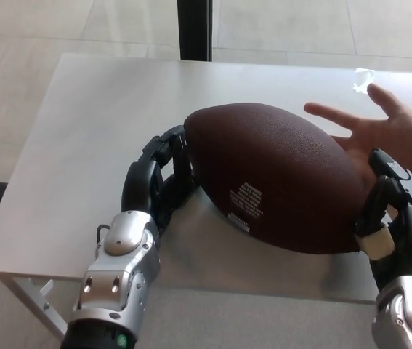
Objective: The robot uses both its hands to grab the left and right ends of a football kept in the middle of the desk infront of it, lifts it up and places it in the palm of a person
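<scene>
A large brown football (pixel 278 174) with small white print hangs over the white desk (pixel 89 131), right of its middle. My left hand (pixel 158 182) presses its black fingers against the ball's left end. My right hand (pixel 391 225) cups the right end from the near side, so the ball is clamped between both hands. A person's open hand (pixel 391 134), palm up with fingers spread, waits just behind the ball's right end and is partly hidden by it.
A small white scrap (pixel 362 78) lies on the desk's far right. A black post (pixel 194 29) stands beyond the far edge. The desk's near edge runs just under my wrists, and pale tiled floor surrounds it.
</scene>
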